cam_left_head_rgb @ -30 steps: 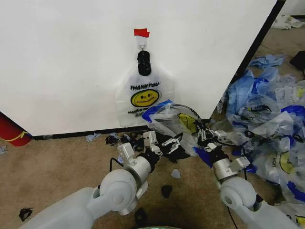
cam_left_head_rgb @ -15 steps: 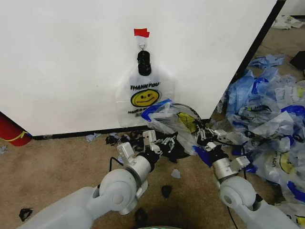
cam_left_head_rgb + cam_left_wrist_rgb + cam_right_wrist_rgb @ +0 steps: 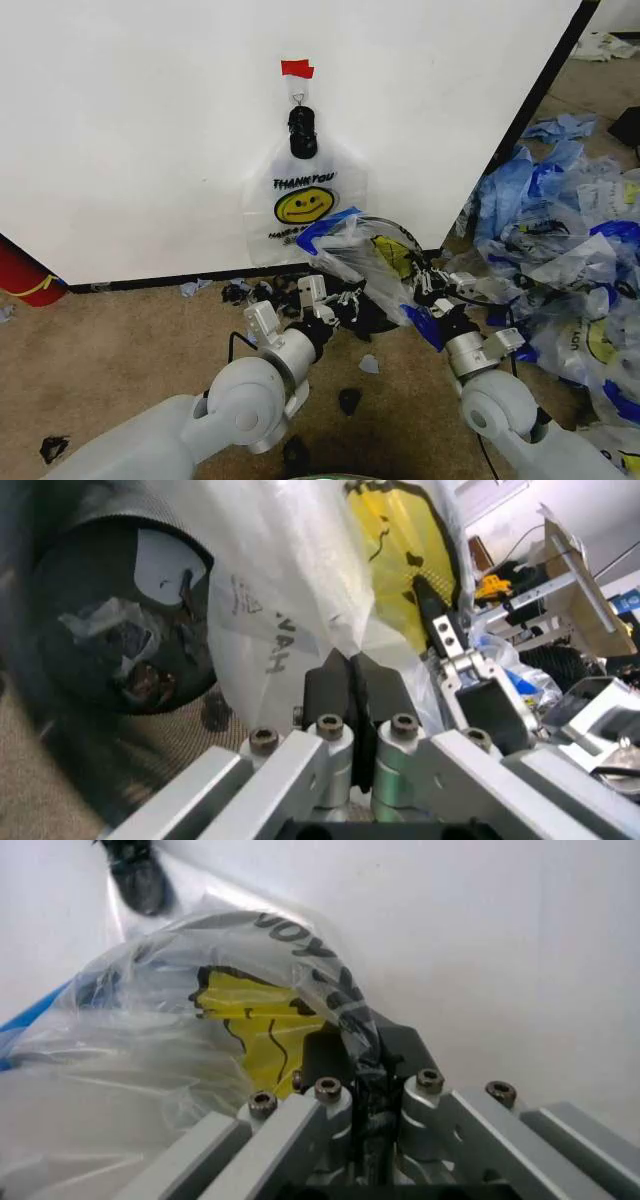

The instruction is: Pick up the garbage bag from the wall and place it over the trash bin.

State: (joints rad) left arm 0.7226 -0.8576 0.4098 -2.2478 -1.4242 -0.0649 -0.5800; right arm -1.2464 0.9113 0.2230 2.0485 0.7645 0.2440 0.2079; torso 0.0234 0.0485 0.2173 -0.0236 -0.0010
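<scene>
Both pincers — left pincer (image 3: 352, 676), right pincer (image 3: 362, 1057) — clamp the garbage bag (image 3: 365, 255) above the trash bin (image 3: 110, 622); spreading its mouth evenly looks key.

The garbage bag (image 3: 365, 255) lies over the trash bin (image 3: 372, 312), before the wall (image 3: 150, 130).

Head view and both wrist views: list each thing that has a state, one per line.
Translucent whitish plastic garbage bag with yellow smiley: off the wall, held stretched between both grippers over the bin.
Small round black trash bin: upright, mouth partly covered by the bag.
Left gripper: shut on the bag.
Right gripper: shut on the bag.
Second smiley bag on the wall hook: hanging.
</scene>
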